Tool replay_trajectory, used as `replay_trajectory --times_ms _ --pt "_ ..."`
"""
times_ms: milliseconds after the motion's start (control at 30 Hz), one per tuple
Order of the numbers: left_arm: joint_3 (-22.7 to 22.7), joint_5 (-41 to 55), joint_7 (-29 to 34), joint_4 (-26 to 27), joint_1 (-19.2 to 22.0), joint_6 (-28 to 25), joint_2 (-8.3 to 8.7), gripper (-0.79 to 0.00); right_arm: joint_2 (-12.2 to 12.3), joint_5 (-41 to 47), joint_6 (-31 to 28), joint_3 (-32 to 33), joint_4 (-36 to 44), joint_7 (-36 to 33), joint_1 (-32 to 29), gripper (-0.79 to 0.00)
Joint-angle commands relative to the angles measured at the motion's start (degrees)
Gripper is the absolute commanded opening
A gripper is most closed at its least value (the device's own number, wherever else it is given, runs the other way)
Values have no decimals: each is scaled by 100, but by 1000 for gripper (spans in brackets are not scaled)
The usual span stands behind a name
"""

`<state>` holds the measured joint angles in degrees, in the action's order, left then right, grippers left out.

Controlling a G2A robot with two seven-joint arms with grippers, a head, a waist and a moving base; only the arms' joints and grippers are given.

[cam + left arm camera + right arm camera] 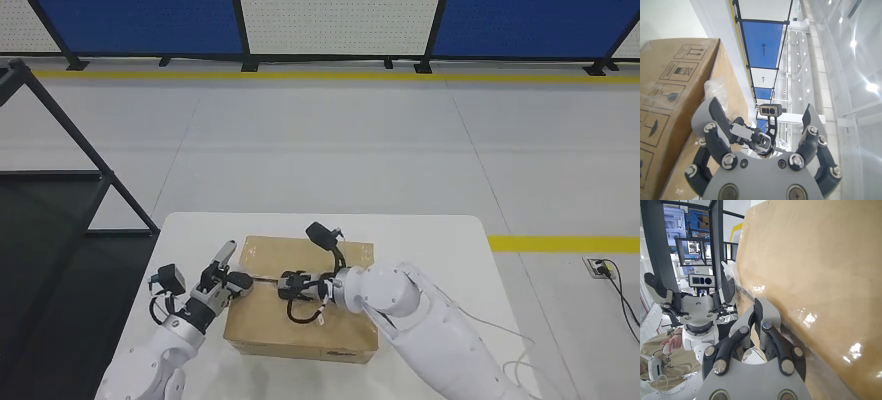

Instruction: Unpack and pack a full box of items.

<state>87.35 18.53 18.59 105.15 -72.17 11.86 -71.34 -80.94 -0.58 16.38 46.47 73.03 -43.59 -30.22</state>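
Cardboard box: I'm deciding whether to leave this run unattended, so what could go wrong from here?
1. The shut right gripper could slip out of the taped seam, leaving the cardboard box sealed.
2. The open left gripper isn't holding the box, so pulling might drag it across the table.

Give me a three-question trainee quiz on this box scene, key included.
1. True or false: the cardboard box has its top flaps standing open.
2. Which hand is open? A. left hand B. right hand C. both
3. Fill in: the box stands on the white ____.
Key: 1 false; 2 A; 3 table.
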Motion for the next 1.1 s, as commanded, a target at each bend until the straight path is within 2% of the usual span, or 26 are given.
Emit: replay_trajectory --times_ms 0,533,867,1067 --pt "-19 3 -13 31 -34 7 0 0 8 -20 35 51 24 41 -41 -785" --pt "-202 -11 -149 174 -94 16 -8 0 132 -172 744 548 512 146 -511 -785" --pt "-88 59 -211 258 -151 -25 3 0 366 -621 1366 1142 1279 -44 -1053 -785" --pt "99 249 -298 509 -280 -125 7 0 461 -763 1600 1392 1514 -178 -1255 -785"
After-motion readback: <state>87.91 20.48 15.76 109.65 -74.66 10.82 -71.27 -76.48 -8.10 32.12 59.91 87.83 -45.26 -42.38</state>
